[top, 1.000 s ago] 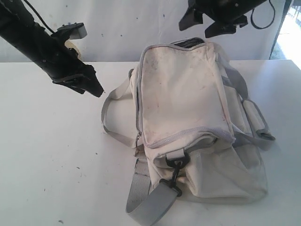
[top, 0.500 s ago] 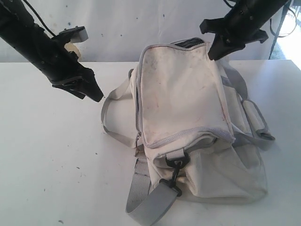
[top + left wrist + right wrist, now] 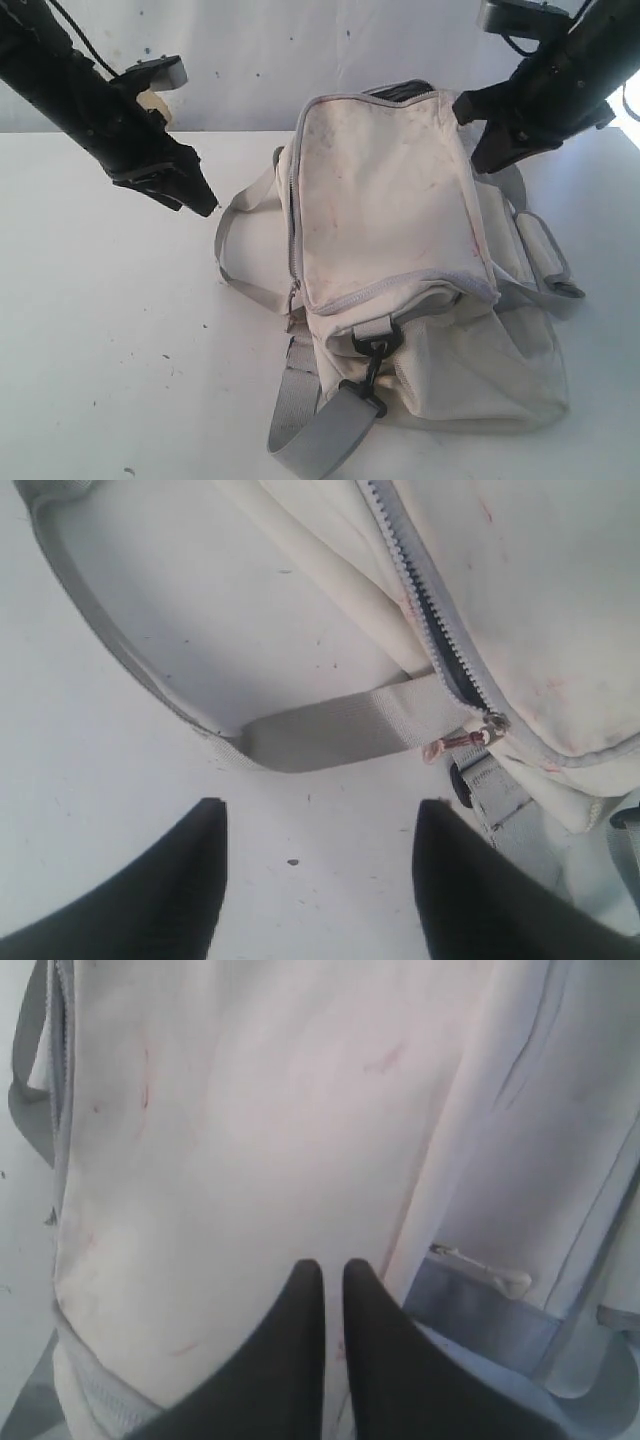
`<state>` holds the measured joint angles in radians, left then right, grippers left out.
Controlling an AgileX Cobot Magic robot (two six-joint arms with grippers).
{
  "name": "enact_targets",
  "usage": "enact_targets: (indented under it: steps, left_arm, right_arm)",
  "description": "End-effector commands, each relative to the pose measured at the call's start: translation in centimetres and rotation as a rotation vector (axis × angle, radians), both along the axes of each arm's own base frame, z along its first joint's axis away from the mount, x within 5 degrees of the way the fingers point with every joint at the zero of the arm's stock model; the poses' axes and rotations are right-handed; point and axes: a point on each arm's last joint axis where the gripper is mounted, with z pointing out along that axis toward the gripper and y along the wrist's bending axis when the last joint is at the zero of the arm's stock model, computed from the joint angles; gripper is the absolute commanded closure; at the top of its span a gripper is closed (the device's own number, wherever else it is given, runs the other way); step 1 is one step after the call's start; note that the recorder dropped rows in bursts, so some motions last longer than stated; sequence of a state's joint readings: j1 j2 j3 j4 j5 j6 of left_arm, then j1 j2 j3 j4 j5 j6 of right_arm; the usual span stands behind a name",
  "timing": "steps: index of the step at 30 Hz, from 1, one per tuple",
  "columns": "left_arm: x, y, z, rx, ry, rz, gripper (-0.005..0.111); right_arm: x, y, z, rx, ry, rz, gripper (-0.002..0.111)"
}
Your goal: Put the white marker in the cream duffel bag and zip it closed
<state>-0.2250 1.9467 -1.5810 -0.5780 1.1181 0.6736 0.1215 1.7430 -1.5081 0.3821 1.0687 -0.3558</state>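
Note:
The cream duffel bag lies on the white table, its stained top panel facing up. A dark gap shows at its far end. My left gripper hangs open over the table, left of the bag's grey strap loop. In the left wrist view the gripper holds nothing, and the copper zipper pull lies just beyond one fingertip. My right gripper is shut at the bag's far right corner. In the right wrist view its fingers sit over the top panel. The white marker is out of view.
A grey shoulder strap with black clips trails off the bag's near end toward the table's front edge. A side pocket with a small zipper pull runs along the bag's right side. A white wall stands behind the table.
My right arm has come down and moved right from above the bag's back, and its jaws have gone from open to shut. The left arm has hardly moved.

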Motion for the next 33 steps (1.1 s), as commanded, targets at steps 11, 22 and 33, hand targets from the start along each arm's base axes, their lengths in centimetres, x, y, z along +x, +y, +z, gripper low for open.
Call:
enact_targets:
  steps: [11, 22, 33]
  left_arm:
    - [-2.9, -3.0, -3.1, -0.032, -0.045, -0.233, 0.051]
    - [-3.8, -3.6, -3.6, -0.011, 0.004, -0.264, 0.051]
    - [-3.3, -4.1, -4.4, -0.057, 0.006, -0.242, 0.051]
  right_arm:
    - [-7.4, 1.8, 0.8, -0.076, -0.218, 0.241, 0.09]
    - [-8.2, 3.1, -0.9, -0.124, -0.3, 0.365, 0.038]
    - [-8.1, 3.2, -1.1, -0.125, -0.291, 0.367, 0.032]
